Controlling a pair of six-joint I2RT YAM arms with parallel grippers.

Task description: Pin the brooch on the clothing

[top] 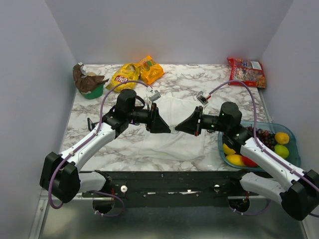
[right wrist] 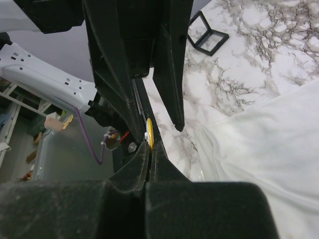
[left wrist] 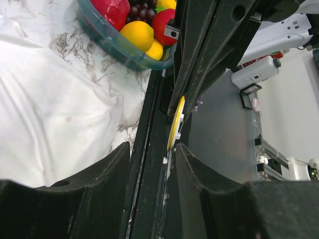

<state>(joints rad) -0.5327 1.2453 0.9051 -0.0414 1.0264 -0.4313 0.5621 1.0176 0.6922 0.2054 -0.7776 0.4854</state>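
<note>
The brooch (right wrist: 150, 139) is a small yellow disc seen edge-on, pinched between the tips of my right gripper (right wrist: 150, 152). In the left wrist view the brooch (left wrist: 175, 122) hangs at the tip of the right gripper's fingers (left wrist: 209, 45). My left gripper (left wrist: 153, 147) is open, its jaws spread on either side just short of the disc. In the top view the left gripper (top: 167, 128) and the right gripper (top: 178, 128) meet tip to tip high above the white clothing (top: 172, 144), which lies flat on the marble table. The clothing also shows in the left wrist view (left wrist: 50, 114).
A blue bowl (top: 294, 149) of fruit stands at the right. Yellow (top: 124, 74) and orange (top: 150, 68) snack bags and a red bag (top: 246, 70) lie at the back. A green cup with brown wrapping (top: 89, 83) is back left. A black square frame (right wrist: 207, 37) lies beside the clothing.
</note>
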